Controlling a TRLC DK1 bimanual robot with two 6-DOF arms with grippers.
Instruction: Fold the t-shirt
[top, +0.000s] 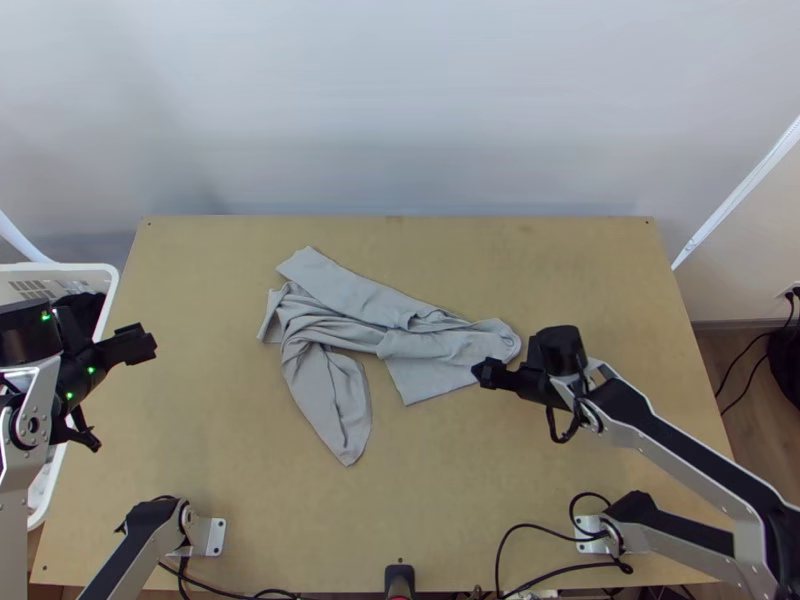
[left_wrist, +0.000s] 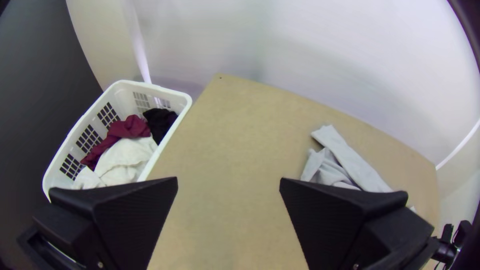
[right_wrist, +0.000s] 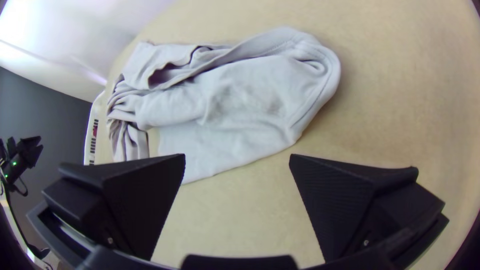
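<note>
A light grey t-shirt (top: 430, 347) lies bunched and creased near the table's middle, one band stretching to the upper left and a pointed flap towards the near edge. My left gripper (top: 110, 392) is at the table's left side by the basket, away from the cloth. At the shirt's right end is my right gripper (top: 525, 402). In the left wrist view, the left gripper (left_wrist: 228, 178) stands open with nothing held, part of the shirt (left_wrist: 352, 162) beyond one finger. The right wrist view has the right gripper (right_wrist: 238, 155) open beside the rumpled shirt (right_wrist: 245, 95), holding nothing.
A white basket (left_wrist: 186, 101) with dark red, white and black clothes stands at the table's left edge. Bare table (top: 440, 490) lies between the shirt and the near edge. Black cables (top: 530, 532) run along that edge.
</note>
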